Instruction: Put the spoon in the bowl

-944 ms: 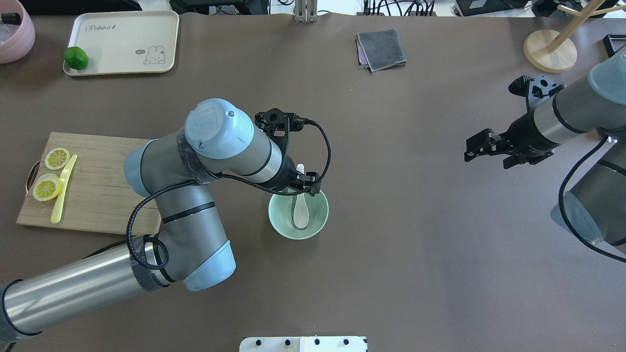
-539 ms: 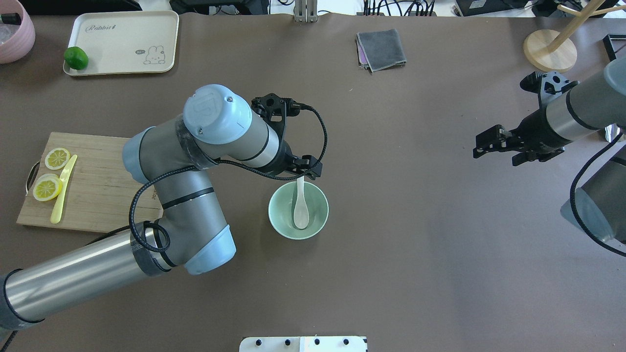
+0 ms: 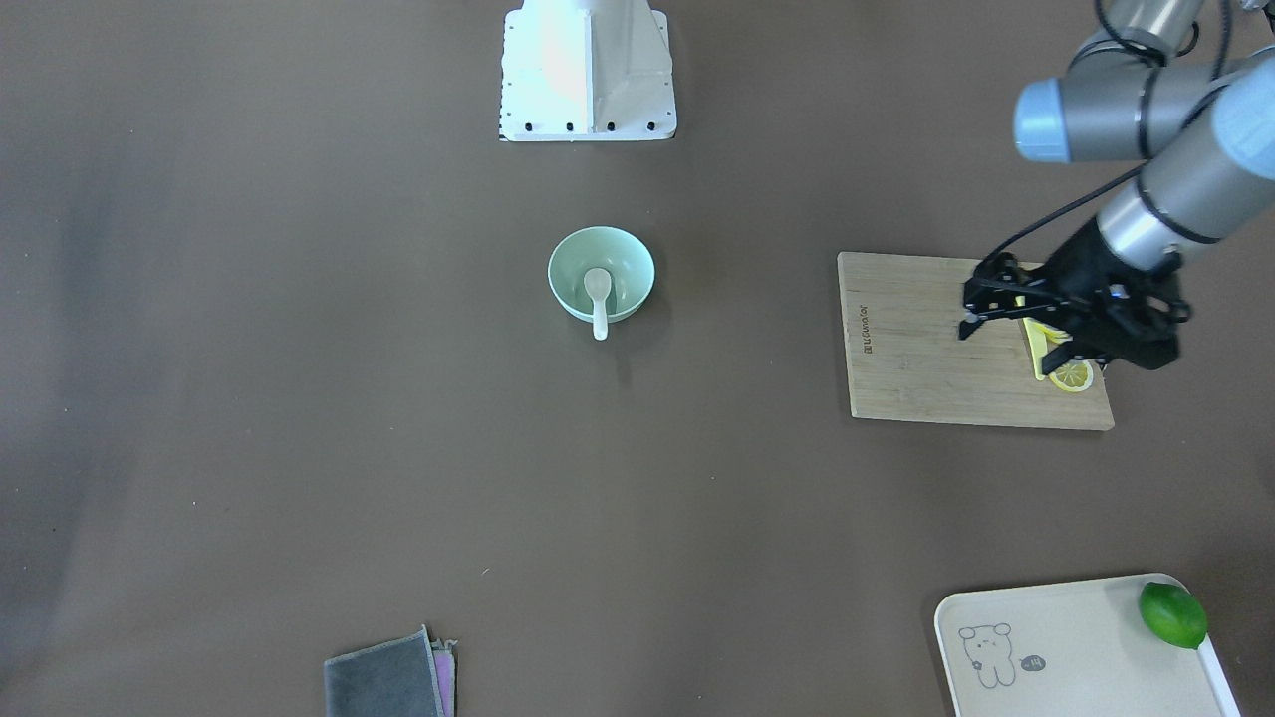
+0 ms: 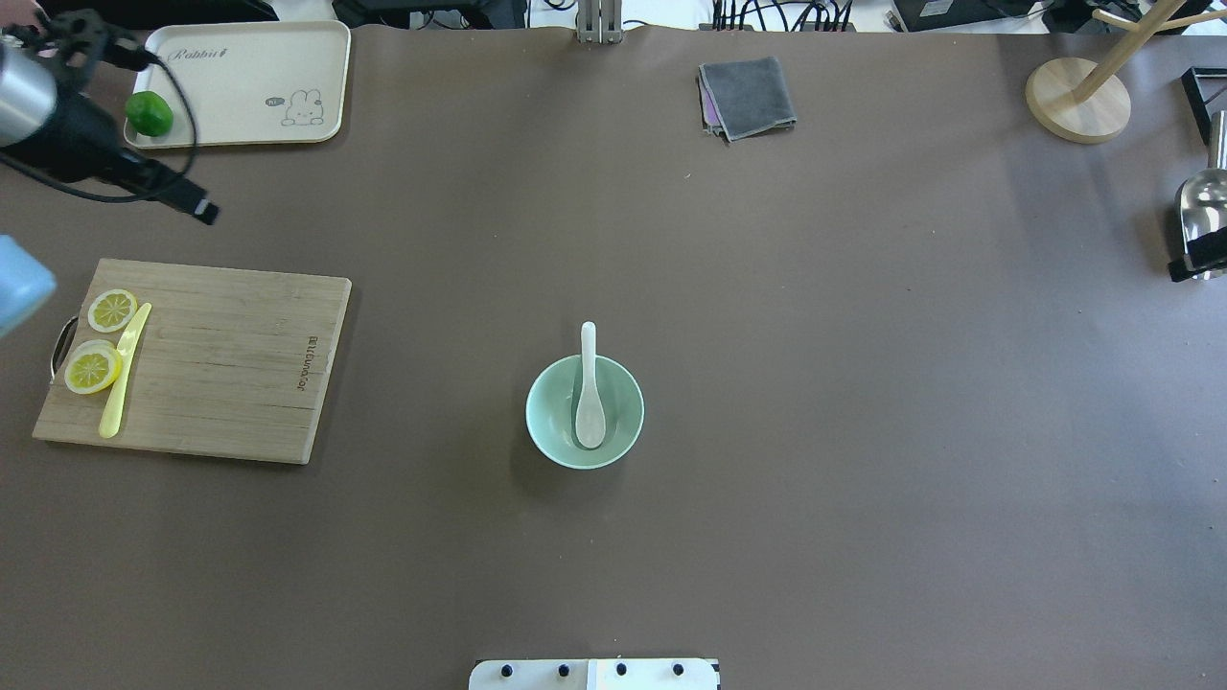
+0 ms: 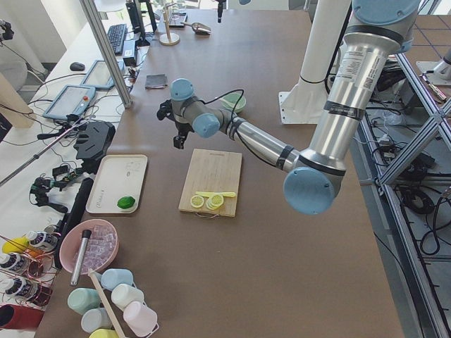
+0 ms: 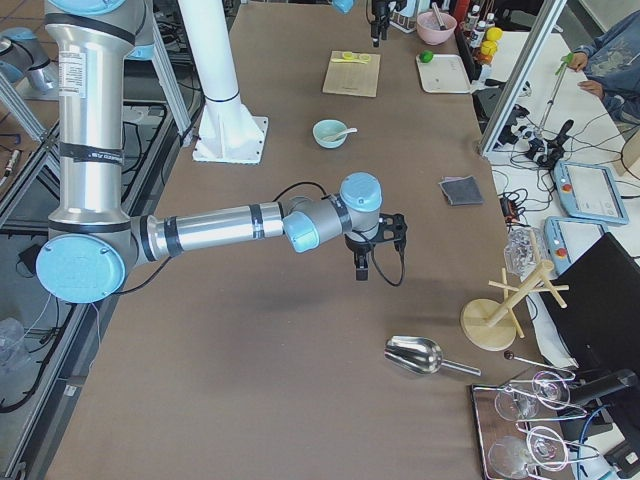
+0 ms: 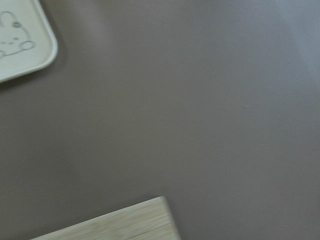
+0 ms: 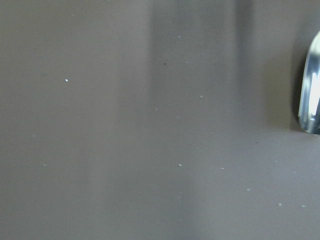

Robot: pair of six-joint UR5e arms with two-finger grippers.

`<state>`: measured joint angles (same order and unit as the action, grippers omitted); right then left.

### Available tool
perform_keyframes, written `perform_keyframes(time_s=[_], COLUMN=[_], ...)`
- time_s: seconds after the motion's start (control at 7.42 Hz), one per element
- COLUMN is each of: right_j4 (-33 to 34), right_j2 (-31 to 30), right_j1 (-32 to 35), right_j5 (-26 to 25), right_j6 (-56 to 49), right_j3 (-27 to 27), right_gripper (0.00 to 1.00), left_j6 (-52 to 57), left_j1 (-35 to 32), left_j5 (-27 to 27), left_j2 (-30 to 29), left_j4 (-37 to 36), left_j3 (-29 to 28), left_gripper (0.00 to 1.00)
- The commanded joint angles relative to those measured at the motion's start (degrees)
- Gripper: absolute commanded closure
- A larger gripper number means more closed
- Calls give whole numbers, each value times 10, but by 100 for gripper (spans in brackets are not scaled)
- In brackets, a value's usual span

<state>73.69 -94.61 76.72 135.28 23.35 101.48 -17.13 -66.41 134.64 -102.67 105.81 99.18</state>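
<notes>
**Q:** What has changed around the bowl?

**A:** Both arms have cleared off. Less than a second ago the left gripper hung just over the bowl's far rim, above the spoon handle. Now it hovers well apart from the bowl, up near the cutting board and the tray. Its jaws look parted and grip nothing. The right gripper has likewise swung out towards the table's right end. Whether it is spread or closed I cannot tell.

**Q:** And the spoon?

**A:** It lies in the bowl, scoop on the bottom. The handle leans on the far rim and pokes out beyond it. It has not shifted since the release. I judge the task complete: nothing touches the spoon, and it rests steadily.

**Q:** The surface, from here outward?

**A:** A plain brown table.
- **Nearest:** the bowl, alone in the middle.
- **Left of the bowl:** the cutting board, bearing three lemon slices and a yellow knife.
- **Right end:** a metal scoop.
- **Far edge:** the cream tray with a lime on it, a folded grey cloth and a wooden stand.
- **Beyond the table:** benches with cables, a keyboard and tablets.
</notes>
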Motion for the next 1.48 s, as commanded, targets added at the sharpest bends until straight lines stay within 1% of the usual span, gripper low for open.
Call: perform_keyframes(time_s=[0.0, 0.13, 0.27, 0.4, 0.54, 0.67, 0.81, 0.94, 1.08, 1.35], right_j4=[2, 2, 2, 1, -6, -6, -7, -8, -8, -7], right_j2=[-20, -20, -21, -32, -47, -42, -33, -32, -32, -33], right_j1=[85, 95, 98, 111, 116, 116, 116, 116, 116, 116], right_j5=[3, 2, 2, 2, -2, -6, -4, -5, -5, -1], right_j6=[-148, -180, -189, -208, -237, -240, -240, -241, -237, -234], right_j3=[-59, -72, -73, -73, -72, -80, -101, -102, -98, -107], right_gripper=[0, 0, 0, 0, 0, 0, 0, 0, 0, 0], left_j6=[209, 241, 248, 245, 240, 244, 245, 244, 248, 258], left_j1=[-128, -156, -166, -185, -188, -218, -231, -230, -231, -232], left_j5=[36, 49, 56, 45, 31, 1, 4, 1, 3, 4], left_j2=[117, 141, 156, 205, 221, 226, 229, 228, 226, 220], left_j4=[-10, -13, -14, -19, -23, -21, -23, -29, -58, -156], left_j3=[6, 9, 13, 28, 50, 58, 67, 52, 55, 71], left_gripper=[3, 3, 2, 2, 2, 2, 2, 2, 2, 2])
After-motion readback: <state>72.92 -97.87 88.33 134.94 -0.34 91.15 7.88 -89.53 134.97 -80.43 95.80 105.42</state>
